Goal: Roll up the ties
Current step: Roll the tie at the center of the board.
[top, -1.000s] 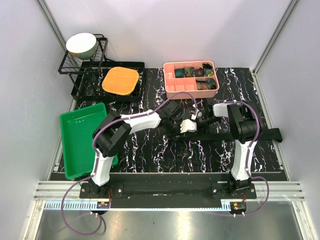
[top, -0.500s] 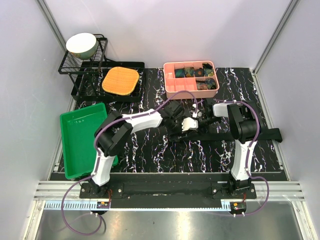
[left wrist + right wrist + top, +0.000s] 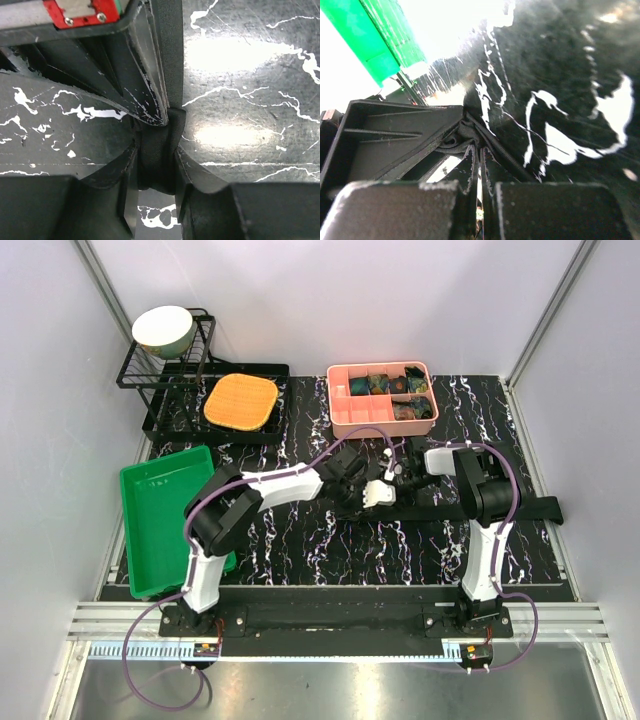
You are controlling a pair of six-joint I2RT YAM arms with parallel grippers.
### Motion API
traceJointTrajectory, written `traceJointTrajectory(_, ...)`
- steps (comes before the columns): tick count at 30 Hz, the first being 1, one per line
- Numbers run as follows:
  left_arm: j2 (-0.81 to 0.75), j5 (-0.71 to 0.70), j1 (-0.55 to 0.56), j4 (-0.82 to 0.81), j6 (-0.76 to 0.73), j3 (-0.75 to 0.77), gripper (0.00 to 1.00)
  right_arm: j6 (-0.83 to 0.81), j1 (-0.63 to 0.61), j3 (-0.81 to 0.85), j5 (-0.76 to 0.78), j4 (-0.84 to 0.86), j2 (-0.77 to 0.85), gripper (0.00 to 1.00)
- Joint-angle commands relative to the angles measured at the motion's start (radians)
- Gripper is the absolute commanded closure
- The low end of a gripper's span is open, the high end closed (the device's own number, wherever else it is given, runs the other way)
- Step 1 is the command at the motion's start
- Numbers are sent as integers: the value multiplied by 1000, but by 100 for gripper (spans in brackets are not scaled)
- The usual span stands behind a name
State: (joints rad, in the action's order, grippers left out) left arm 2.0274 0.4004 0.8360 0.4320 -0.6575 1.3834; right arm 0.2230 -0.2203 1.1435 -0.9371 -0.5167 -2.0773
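Observation:
A long black tie (image 3: pixel 520 508) lies across the dark marbled table, its wide end at the right. Both grippers meet at its left end. My left gripper (image 3: pixel 372 495) is shut on the tie's end; in the left wrist view the black fabric (image 3: pixel 170 60) is pinched between the fingers (image 3: pixel 156 167). My right gripper (image 3: pixel 398 483) presses in from the right. In the right wrist view its fingers (image 3: pixel 481 150) are closed to a thin slit on bunched tie fabric (image 3: pixel 462 134). Several rolled patterned ties sit in the pink divided box (image 3: pixel 345 420).
A green tray (image 3: pixel 150 540) sits at the left edge and also shows in the right wrist view (image 3: pixel 365 40). A black wire rack (image 3: pixel 165 375) with a bowl (image 3: pixel 163 328) and an orange pad (image 3: pixel 241 402) stand at the back left.
Both grippers have shifted only slightly at the tie's left end, the left wrist turning a little. The tie's long part has not moved.

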Motion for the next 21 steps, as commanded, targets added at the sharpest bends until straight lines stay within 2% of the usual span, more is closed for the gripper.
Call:
traceJointTrajectory(1, -38, -9, 0, 54, -2, -67, 75, -1, -14, 1, 60, 63, 8, 100)
traceJointTrajectory(5, -61, -18, -8, 51, 30, -73, 46, -8, -13, 16, 101, 58, -6, 100)
traceJointTrajectory(7, -71, 4, -37, 37, 67, -73, 41, -16, -14, 18, 119, 53, -12, 100)
traceJointTrajectory(12, -119, 49, -90, -5, 41, -103, 40, -31, -14, 12, 147, 41, -20, 100)
traceJointTrajectory(21, -99, 115, -89, -1, -36, -67, 42, -39, -14, 19, 170, 32, -35, 100)
